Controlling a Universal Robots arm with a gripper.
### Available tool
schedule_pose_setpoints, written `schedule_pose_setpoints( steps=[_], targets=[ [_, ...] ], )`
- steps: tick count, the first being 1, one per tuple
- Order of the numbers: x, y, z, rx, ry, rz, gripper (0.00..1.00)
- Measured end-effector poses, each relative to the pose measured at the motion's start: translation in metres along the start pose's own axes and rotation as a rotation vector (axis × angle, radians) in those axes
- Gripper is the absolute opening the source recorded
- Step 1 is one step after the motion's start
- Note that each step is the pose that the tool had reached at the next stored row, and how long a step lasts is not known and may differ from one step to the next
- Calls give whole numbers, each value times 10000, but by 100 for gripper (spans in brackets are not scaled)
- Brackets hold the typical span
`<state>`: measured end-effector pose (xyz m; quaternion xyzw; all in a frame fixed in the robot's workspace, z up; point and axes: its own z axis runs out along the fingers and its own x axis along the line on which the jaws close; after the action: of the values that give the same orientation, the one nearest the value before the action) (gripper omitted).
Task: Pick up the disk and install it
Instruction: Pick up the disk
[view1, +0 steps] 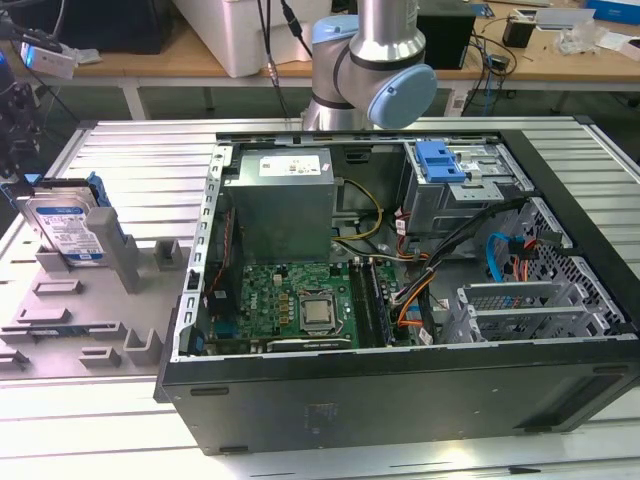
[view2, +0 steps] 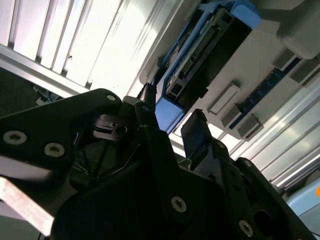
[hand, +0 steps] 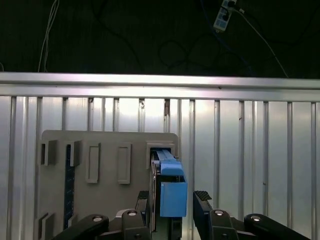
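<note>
The flat silver hard drive with a blue-and-white label and a blue plastic carrier frame (view1: 68, 225) stands on edge in a slot of a grey plastic holder plate (view1: 60, 300), at the exterior view's left. The plate lies on the ribbed aluminium worktop (view1: 140, 160).

In both wrist views the black jaws stand apart on either side of the drive's blue frame (hand: 172, 192) (view2: 167, 112). One is close against it. The other has a clear gap, so they straddle the drive without clamping it.

To the exterior view's right of the plate lies the open black computer case (view1: 400, 400), well apart from the drive. Its metal drive cage with a blue latch (view1: 440, 160) is at the far side.

I judge the task to be at its start. The jaws are placed for the pick, but the drive is neither gripped nor lifted, and no part of the installing is done.
</note>
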<state>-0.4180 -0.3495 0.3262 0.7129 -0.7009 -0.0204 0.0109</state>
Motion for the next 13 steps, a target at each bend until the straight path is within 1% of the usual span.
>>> schedule_pose_setpoints(
  steps=[8, 11, 13],
  targets=[
    [1, 1, 57, 15, 0, 0, 48],
    [1, 5, 78, 28, 0, 0, 48],
    [1, 10, 107, 48, 1, 0, 48]
  ],
)
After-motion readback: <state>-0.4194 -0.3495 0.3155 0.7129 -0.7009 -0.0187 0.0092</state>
